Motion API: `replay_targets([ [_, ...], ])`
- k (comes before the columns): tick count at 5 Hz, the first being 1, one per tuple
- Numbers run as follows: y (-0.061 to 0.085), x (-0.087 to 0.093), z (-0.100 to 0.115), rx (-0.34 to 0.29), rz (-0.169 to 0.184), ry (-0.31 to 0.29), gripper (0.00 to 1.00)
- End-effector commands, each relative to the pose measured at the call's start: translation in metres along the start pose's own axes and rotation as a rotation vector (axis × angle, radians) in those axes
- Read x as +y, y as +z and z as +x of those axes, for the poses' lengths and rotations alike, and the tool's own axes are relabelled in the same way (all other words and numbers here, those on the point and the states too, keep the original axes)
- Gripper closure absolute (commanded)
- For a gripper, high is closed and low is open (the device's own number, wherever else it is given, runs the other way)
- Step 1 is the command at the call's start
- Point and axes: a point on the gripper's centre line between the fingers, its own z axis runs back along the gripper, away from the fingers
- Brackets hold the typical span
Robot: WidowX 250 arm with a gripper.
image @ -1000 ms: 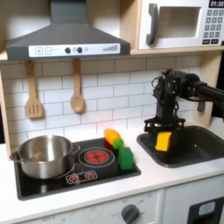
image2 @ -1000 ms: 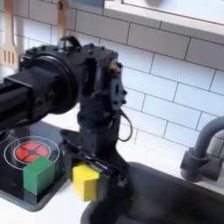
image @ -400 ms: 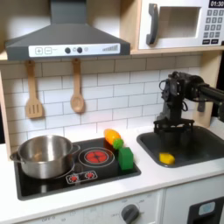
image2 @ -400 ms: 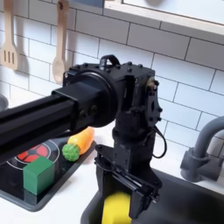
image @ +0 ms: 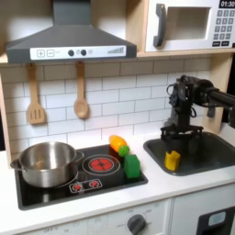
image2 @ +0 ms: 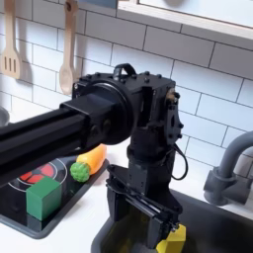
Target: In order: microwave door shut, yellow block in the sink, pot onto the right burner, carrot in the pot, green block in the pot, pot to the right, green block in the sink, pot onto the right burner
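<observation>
- In the second exterior view, the yellow block [image2: 175, 238] is cut off by the bottom edge and partly covered by the pincer [image2: 138, 210], whose jaw gap cannot be read.
- The stove's red burner [image2: 38, 173] runs off the second exterior view's left edge.
- The faucet [image2: 229, 170] is clipped at the second exterior view's right edge.
- The microwave door [image: 187, 25] is cropped by the first exterior view's top edge.

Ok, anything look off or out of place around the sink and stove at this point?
Only a small thing: the yellow block sits in the sink, apparently tipped up on an edge near the first exterior view's left wall rather than flat. The claw hangs above it. The pot looks upright.
</observation>
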Motion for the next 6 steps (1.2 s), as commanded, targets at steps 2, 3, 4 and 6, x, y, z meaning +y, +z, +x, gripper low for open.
replay_targets([
  [2,0.02,0.063,-0.02,0.009,0.095,0.161,0.0],
  [3,0.027,0.075,-0.026,0.001,0.111,0.186,0.0],
  [4,0.03,0.091,-0.036,0.006,0.133,0.218,0.0],
  [6,0.031,0.11,-0.043,0.01,0.151,0.255,0.0],
])
